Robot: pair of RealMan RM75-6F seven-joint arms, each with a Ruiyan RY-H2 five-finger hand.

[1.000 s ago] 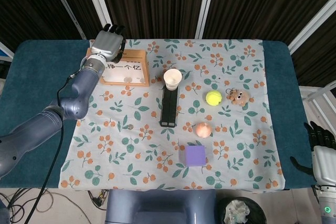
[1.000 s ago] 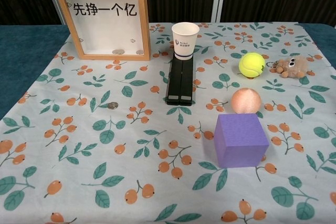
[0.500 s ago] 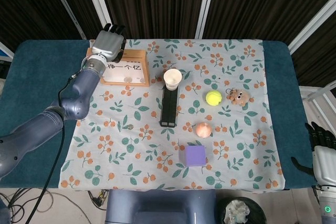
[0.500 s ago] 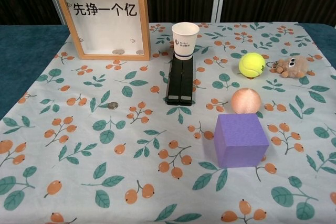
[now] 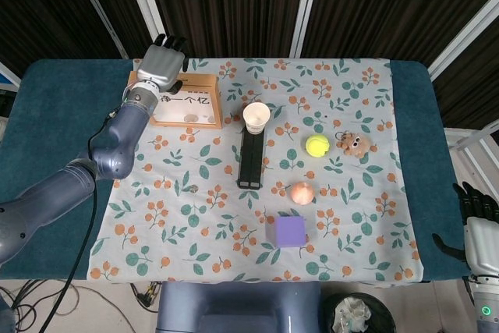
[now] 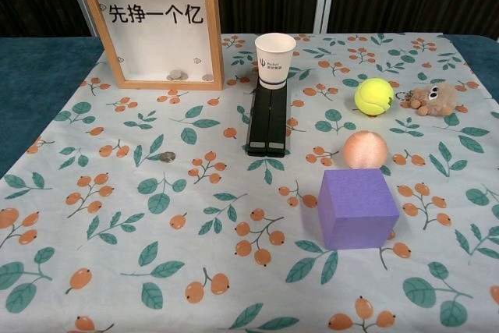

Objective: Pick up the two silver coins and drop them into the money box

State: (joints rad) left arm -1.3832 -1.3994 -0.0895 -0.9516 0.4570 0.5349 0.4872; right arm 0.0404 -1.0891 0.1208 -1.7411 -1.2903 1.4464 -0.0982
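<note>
Wooden money box (image 6: 153,27) stands upright at the far left of the flowered cloth (image 5: 343,216), with the left hand (image 5: 161,64) over its top edge.
Coins (image 6: 178,75) lie at the bottom of the box behind its clear front, and one silver coin (image 6: 167,157) still lies flat on the cloth, well in front of the box and to its near side. The left hand's fingers point away past the box top; they are apart and holding nothing. The right hand (image 5: 477,224) sits far from the box, off the cloth at the table's right near corner, fingers apart and holding nothing. Right of the box stand a paper cup (image 6: 275,59) and a black bar (image 6: 267,120).
</note>
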